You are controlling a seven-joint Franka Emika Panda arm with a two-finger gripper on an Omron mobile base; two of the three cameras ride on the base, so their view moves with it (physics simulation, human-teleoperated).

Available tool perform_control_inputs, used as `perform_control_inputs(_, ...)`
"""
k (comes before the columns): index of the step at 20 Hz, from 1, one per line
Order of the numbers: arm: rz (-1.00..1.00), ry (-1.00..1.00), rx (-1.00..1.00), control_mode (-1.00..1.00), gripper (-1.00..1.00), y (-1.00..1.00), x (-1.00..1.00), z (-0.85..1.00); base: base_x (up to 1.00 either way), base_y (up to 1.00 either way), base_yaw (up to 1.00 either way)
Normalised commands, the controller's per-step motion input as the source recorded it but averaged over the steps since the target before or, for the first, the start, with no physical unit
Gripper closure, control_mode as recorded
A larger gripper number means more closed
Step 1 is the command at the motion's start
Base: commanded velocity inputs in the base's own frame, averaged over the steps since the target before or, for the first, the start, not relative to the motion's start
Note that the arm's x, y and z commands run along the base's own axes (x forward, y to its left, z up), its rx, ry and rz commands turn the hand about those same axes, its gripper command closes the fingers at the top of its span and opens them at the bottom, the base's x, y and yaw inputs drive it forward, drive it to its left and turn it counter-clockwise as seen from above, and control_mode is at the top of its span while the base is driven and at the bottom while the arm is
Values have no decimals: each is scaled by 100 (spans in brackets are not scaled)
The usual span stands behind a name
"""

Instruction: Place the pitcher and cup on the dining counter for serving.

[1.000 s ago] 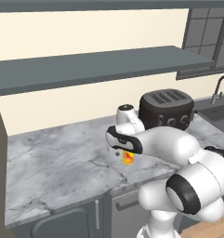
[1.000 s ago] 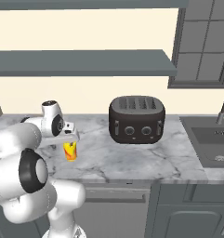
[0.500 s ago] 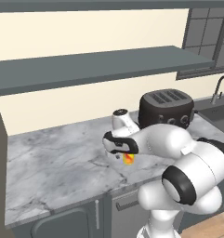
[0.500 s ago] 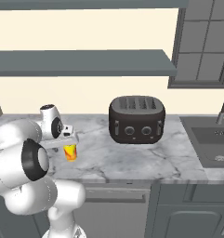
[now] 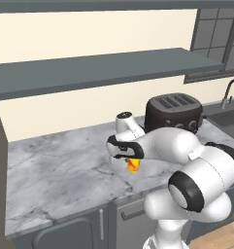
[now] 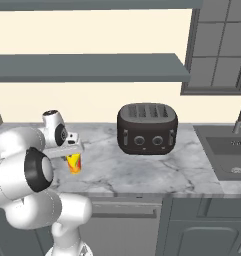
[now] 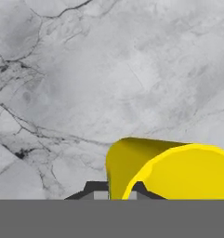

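Hand view showed the cup (image 7: pixel 174 169) at close range: a bright-yellow rim and wall rose from the bottom edge, with the 2 dark fingertips (image 7: pixel 92 189) pressed against the near wall on either side. The gripper (image 7: pixel 114 190) was closed on the cup wall. Grey-veined marble lay behind it, with no other object on that patch.

Left base view showed the wider setting. The gripper (image 5: pixel 129 158) pointed down over the marble counter (image 5: pixel 55 180), and the cup (image 5: pixel 133 166) appeared below the hand as a small yellow body with red-orange marks. The arm hid most of the cup. A black toaster (image 5: pixel 174 114) stood behind the arm, and a long grey shelf (image 5: pixel 104 68) ran above the counter.

Right base view showed the cup (image 6: pixel 74 163) from the other side, upright under the hand and well left of the toaster (image 6: pixel 147 128). This view also showed a sink (image 6: pixel 231 155) set into the counter (image 6: pixel 142 172) at the right, with a faucet (image 6: pixel 240 116) behind it. Whether the cup base touched the marble could not be determined.
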Motion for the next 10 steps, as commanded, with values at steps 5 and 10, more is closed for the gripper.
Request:
perform_control_inputs(5, 0, 0, 0, -100, 100, 0, -1, 1, 0, 0, 0)
perform_control_inputs(10, 0, -11, 0, -100, 100, 0, -10, 37, 0, 0, 0)
